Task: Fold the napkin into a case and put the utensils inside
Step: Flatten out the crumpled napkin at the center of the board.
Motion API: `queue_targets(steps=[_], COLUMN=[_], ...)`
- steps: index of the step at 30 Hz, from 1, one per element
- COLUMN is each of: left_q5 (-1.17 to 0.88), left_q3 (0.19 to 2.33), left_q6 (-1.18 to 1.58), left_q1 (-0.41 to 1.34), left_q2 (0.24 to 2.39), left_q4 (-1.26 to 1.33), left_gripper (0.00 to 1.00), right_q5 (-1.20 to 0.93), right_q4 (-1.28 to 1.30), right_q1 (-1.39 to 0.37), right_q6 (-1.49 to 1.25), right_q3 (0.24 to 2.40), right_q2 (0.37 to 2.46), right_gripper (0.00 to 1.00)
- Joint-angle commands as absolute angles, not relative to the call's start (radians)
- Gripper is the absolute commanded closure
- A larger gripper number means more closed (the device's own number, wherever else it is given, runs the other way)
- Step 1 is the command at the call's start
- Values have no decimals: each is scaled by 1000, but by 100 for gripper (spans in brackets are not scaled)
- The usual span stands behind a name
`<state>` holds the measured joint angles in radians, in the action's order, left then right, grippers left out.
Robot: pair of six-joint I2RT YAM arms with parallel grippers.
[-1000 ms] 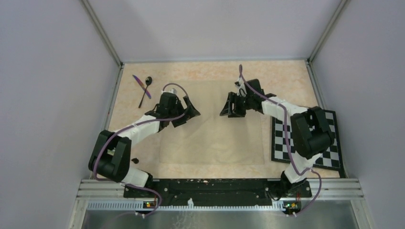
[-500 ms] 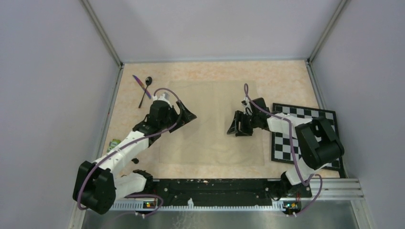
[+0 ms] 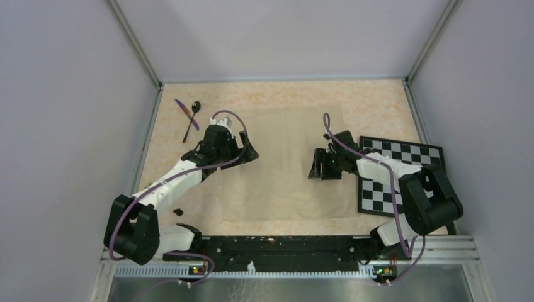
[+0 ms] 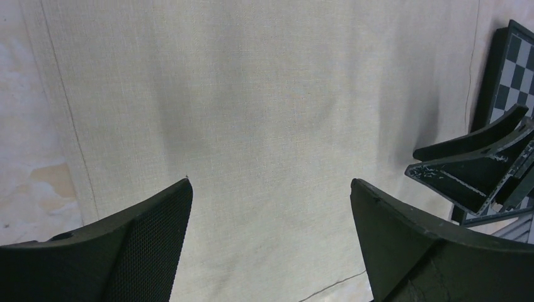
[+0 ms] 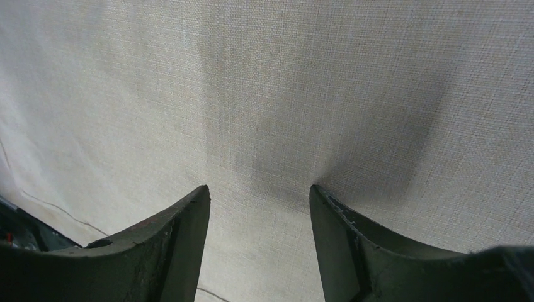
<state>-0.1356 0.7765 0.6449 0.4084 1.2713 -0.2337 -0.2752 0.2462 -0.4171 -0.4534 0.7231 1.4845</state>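
Observation:
The beige-tan napkin [image 3: 286, 182] lies spread flat in the middle of the table, not folded into a case. My left gripper [image 3: 244, 151] is open and empty, low over the napkin's left part [image 4: 264, 94]. My right gripper [image 3: 321, 165] is open and empty, low over its right part [image 5: 264, 82], with its fingertips close to the cloth. The black spoon [image 3: 191, 119] and the purple knife [image 3: 186, 114] lie crossed on the bare table at the far left, off the napkin. The right gripper also shows in the left wrist view [image 4: 469, 167].
A black-and-white checkerboard [image 3: 409, 157] lies at the right, next to the napkin's right edge, and shows in the left wrist view [image 4: 513, 69]. A small dark bit [image 3: 178, 212] lies near the left arm's base. Grey walls close in the table.
My right gripper has moved nearer and to the right over the napkin. The left arm's elbow swung out and back; its gripper stays over the napkin's left part. The napkin's near edge shifted slightly.

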Motion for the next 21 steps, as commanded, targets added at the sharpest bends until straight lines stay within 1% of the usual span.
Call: queue_targets(steps=[1, 5, 10, 12, 15, 17, 18, 21], left_q5=[-237, -313, -341, -351, -456, -490, -492, -437], left_q3=[783, 773, 715, 697, 685, 652, 632, 601], left_q6=[542, 506, 552, 614, 686, 737, 760, 791], left_q1=[412, 413, 412, 413, 415, 423, 425, 426], left_q2=[1275, 1287, 1267, 1282, 1326, 1330, 1329, 1347], left_q4=[-163, -164, -120, -98, -69, -12, 31, 54], left_gripper=[1, 1, 1, 1, 1, 1, 1, 1], right_q5=[-231, -192, -153, -150, -142, -122, -120, -129], right_q4=[322, 401, 449, 446, 431, 417, 407, 378], right_q1=[-426, -452, -475, -475, -483, -494, -495, -498], right_q6=[-394, -431, -494, -506, -529, -540, -542, -551], right_q3=[745, 790, 807, 798, 785, 767, 759, 738], right_q2=[1439, 1391, 1332, 1348, 1368, 1361, 1361, 1367], right_gripper=[40, 38, 30, 30, 30, 30, 30, 30])
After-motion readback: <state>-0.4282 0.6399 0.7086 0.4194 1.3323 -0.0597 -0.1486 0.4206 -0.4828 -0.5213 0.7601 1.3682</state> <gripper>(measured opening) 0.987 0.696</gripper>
